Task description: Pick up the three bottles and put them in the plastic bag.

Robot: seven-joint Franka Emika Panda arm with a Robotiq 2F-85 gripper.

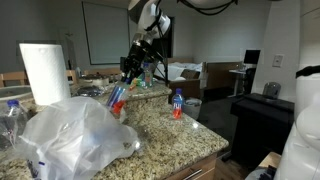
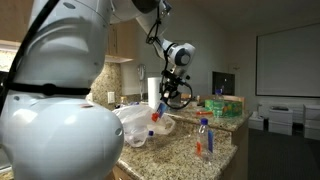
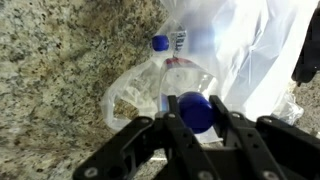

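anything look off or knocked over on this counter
Nothing spilled or broken. One bottle lies on its side at the edge of the plastic bag, which fits the job. The gripper holds a second bottle tilted over the bag; a third bottle stands upright on the counter.

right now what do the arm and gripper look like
The arm is made of smooth, rounded white shell segments with dark bands at the joints. The gripper is all black, with angular linkage fingers on a blocky body. A thin black cable loops beside the wrist. No markings are legible.
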